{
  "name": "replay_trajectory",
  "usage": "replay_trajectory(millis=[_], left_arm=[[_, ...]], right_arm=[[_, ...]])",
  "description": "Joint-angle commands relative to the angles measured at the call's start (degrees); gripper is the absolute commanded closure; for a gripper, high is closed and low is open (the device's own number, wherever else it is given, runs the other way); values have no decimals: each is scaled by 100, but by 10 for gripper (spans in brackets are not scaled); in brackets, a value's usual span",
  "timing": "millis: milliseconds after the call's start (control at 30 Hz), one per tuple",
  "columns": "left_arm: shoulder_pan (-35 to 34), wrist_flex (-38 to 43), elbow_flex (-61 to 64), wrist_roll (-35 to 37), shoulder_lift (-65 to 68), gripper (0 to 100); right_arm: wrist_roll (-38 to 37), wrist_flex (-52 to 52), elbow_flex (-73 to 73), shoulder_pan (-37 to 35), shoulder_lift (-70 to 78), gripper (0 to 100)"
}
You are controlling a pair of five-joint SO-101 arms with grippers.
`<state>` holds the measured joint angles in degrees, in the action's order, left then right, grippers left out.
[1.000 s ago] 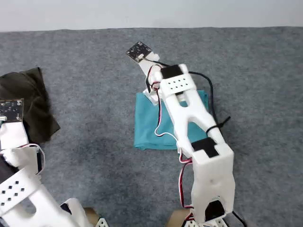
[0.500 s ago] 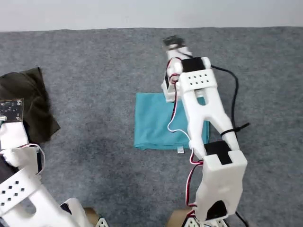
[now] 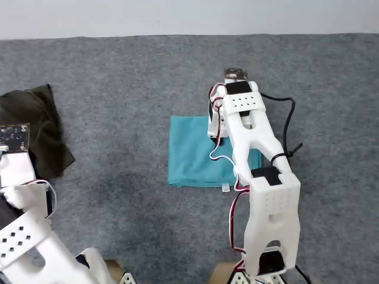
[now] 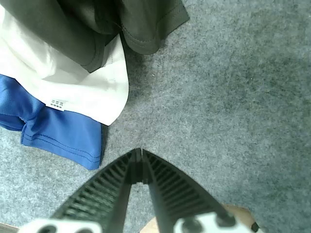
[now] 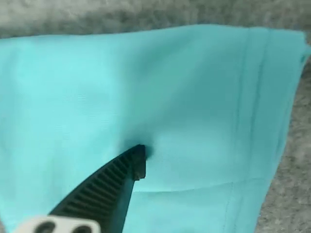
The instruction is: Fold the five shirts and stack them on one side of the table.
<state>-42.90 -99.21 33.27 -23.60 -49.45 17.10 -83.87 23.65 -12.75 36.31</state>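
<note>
The folded teal fabric shirt (image 3: 189, 155) lies flat near the centre of the grey felt-covered table (image 3: 118, 71). The right gripper (image 5: 139, 156) presses into this shirt toward its 12 o'clock edge; whether it is open or closed cannot be determined. The left gripper (image 4: 141, 151), jaws closed on nothing, hangs over bare felt at the table's 9 o'clock side. Next to it is a pile: a crumpled dark olive shirt (image 4: 136, 22) over a white shirt (image 4: 68, 77) over a blue shirt (image 4: 58, 131).

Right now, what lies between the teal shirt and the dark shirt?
Only bare grey mat lies between the teal shirt and the dark shirt, seen in the high view.
</note>
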Motion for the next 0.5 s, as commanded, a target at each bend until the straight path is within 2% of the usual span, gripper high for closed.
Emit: replay_trajectory(millis=[0, 467], left_arm=[[0, -70, -22, -26, -105, 995], [0, -70, -22, -26, -105, 995]], right_arm=[[53, 136, 149, 110, 66, 438], [62, -31, 149, 75, 716, 440]])
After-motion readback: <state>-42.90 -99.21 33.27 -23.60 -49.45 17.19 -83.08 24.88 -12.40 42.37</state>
